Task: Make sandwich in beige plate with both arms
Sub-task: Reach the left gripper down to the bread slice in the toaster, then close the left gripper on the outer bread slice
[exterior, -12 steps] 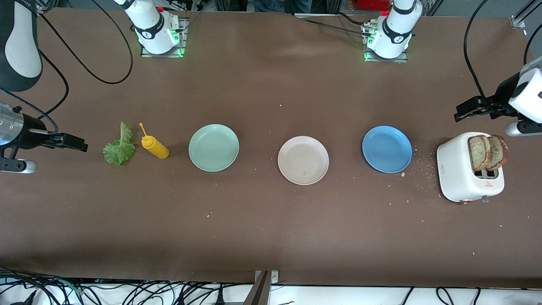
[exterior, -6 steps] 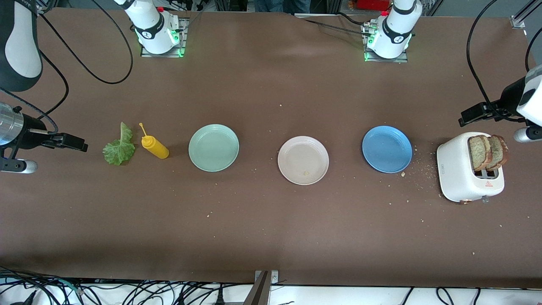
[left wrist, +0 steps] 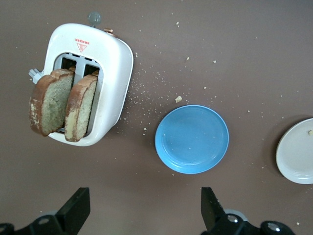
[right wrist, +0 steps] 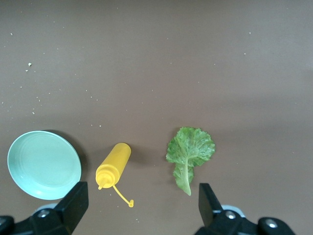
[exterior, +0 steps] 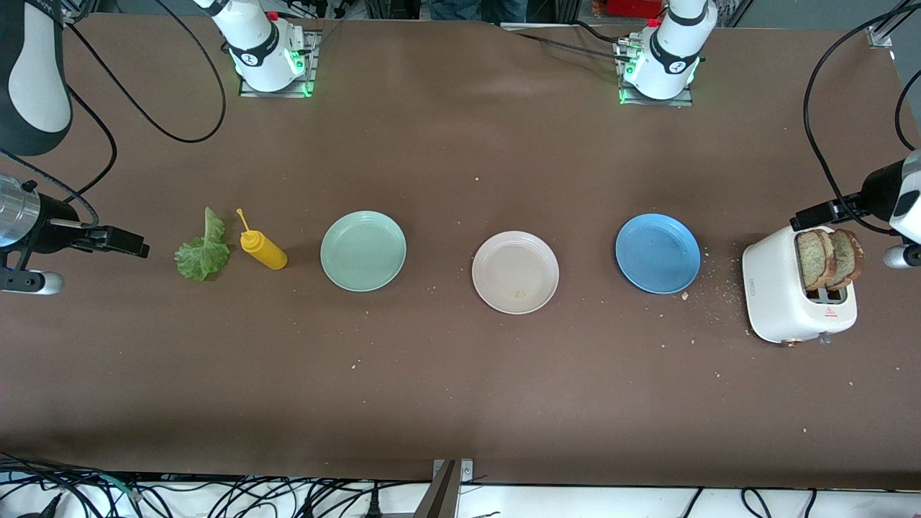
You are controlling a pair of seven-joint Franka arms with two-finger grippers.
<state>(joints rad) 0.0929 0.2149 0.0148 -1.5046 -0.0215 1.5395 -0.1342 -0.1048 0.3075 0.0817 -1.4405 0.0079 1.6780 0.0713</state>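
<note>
At the right arm's end of the bench your right hand waits in the air, fingers spread and holding nothing, just short of the lettuce leaf. Beside the leaf lies the yellow squeeze bottle on its side, then the mint-green plate. You find the beige plate at mid-bench, bare but for a crumb, slightly nearer the front camera than its neighbours. Next comes the blue plate with crumbs scattered around it. The white toaster holds two bread slices standing in its slots. Your left hand hovers over the toaster's edge, fingers wide apart, empty.
</note>
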